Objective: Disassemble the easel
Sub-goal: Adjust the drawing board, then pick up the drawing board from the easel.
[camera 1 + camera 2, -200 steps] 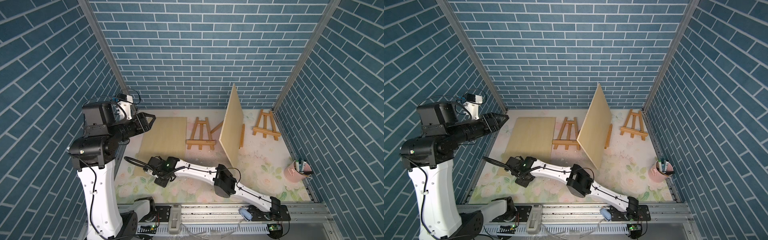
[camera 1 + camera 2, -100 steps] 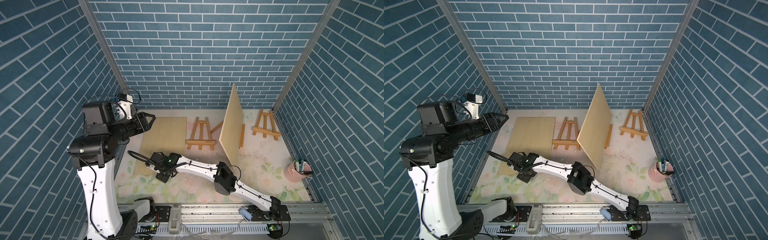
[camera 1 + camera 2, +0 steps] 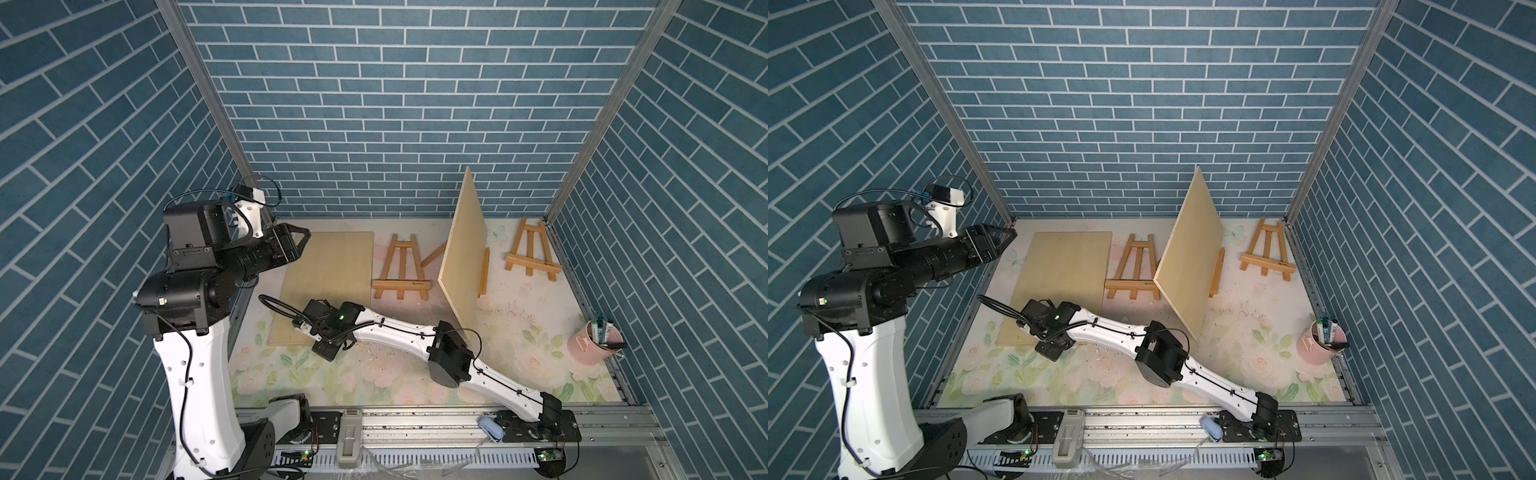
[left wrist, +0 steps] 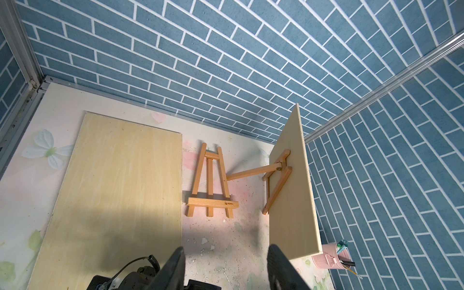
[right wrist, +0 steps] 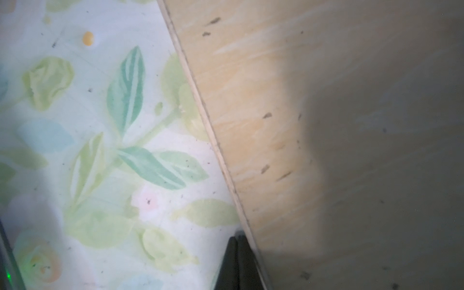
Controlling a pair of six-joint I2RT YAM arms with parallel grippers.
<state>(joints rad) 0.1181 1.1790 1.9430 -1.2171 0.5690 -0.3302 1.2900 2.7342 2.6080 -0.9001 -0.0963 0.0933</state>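
- In a top view the standing easel [image 3: 483,272] is found toward the back of the worktop [image 3: 519,332], carrying an upright board [image 3: 463,257] whose long edge rises steeply; a flat board [image 3: 328,270] and a folded easel [image 3: 401,270] are laid between it and the left arm [image 3: 191,291]
- In a top view the left jaws are held high at the left side, half parted and empty, aimed across the flat board [image 3: 1063,274] toward the upright board [image 3: 1192,257]; the right arm [image 3: 1113,332] is stretched low, its jaws set at the flat board's near corner, well apart from the standing easel [image 3: 1217,274]
- In the left wrist view nothing is gripped between the fingers [image 4: 173,271]; the standing easel [image 4: 276,185] is seen ahead against its board [image 4: 293,200], its rear strut [image 4: 248,172] pointed toward the folded easel [image 4: 211,185]
- In the right wrist view the right jaws are seen closed on nothing, just beside the edge of the flat board [image 5: 326,125]; the left jaws are judged the better lined up for the easel
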